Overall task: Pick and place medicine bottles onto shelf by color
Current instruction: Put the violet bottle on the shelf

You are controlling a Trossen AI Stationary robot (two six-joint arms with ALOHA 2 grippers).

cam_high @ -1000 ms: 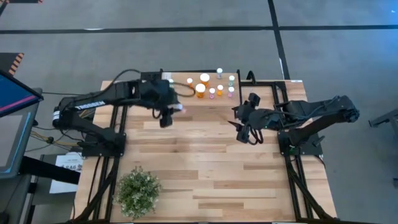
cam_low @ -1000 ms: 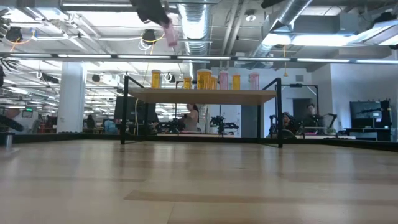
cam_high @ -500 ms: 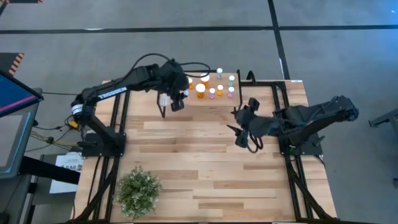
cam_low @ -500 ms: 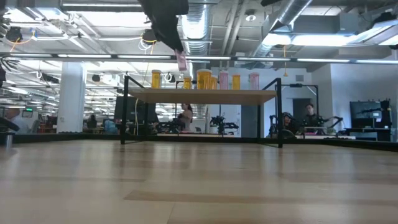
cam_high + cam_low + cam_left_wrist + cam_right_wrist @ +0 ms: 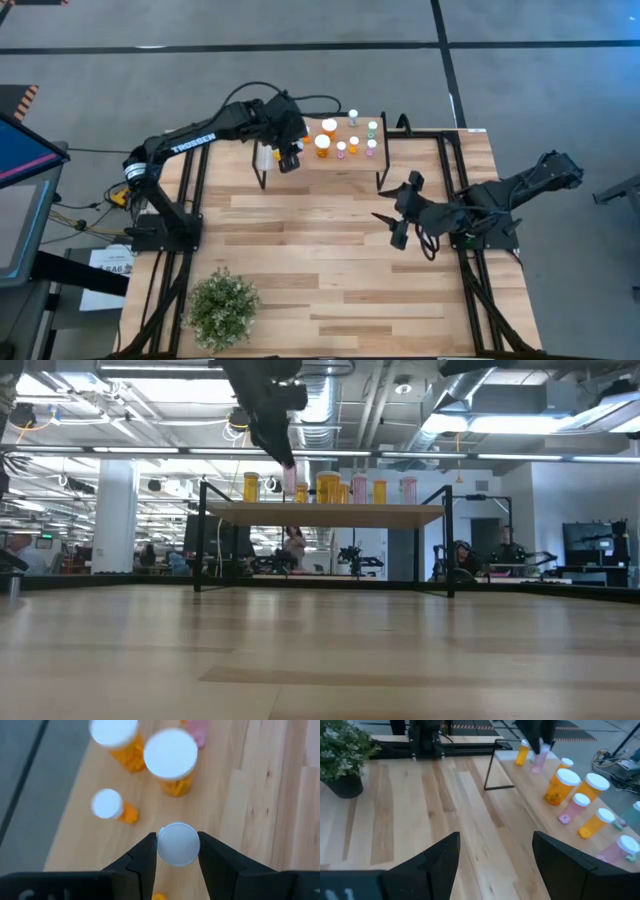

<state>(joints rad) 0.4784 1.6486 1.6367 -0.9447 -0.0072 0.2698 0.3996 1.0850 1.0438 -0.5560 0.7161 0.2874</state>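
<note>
Nearest, at the front left of the tabletop (image 5: pixel 330 260), a potted plant (image 5: pixel 222 308) is seen, well apart from any work. Farther in, the right gripper (image 5: pixel 398 222) is held over the bare middle of the boards with its fingers spread and nothing between them, seemingly kept back so that the other arm has room. Beyond it, at the far edge, the shelf (image 5: pixel 320 513) is raised on thin black legs, and several medicine bottles (image 5: pixel 340 137) are already stood on its plank, a small orange one standing between two pink ones toward the right end, a teal one among them at the far side. Over the shelf's left end the left gripper (image 5: pixel 177 851) is reached, its fingers (image 5: pixel 145 857) pinching the white cap of a pink bottle (image 5: pixel 289 480) so that the body hangs straight down, close over the plank beside the orange bottles. A cap-down grip of this kind is judged to let the bottle be set upright without neighbours being knocked.
</note>
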